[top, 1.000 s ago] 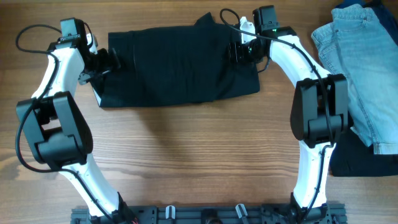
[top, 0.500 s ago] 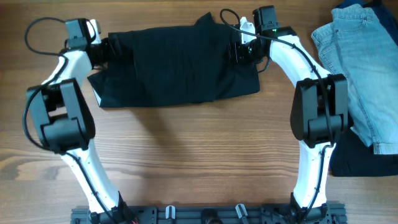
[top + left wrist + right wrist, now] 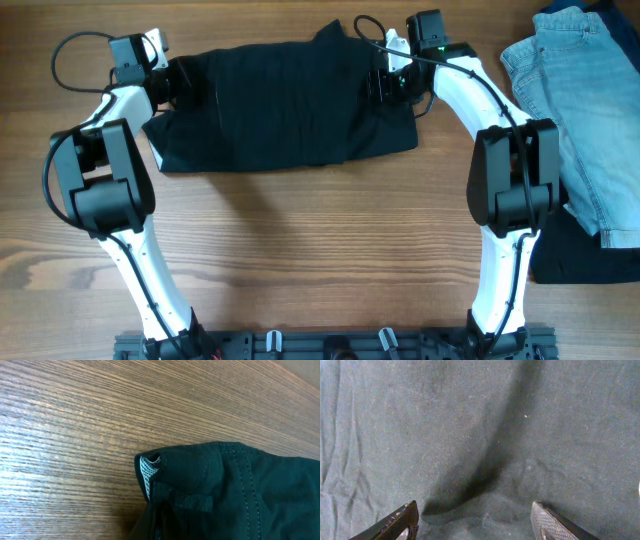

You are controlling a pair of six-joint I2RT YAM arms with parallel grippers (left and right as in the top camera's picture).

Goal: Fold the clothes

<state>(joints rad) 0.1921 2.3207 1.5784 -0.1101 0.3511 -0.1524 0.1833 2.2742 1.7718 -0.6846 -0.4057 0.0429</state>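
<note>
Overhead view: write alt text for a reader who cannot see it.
Black shorts lie spread on a wooden table, the left gripper at their left edge and the right gripper over their right edge. Light-blue jeans and another dark garment lie at the right.

- The left arm and right arm had white links and bulky black joints.
- Black cables looped at the ends farthest from the base rail.
- The right gripper had cross-hatched pads.

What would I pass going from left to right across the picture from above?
First the left gripper, then the black shorts, then the right gripper, then the light-blue denim jeans.
</note>
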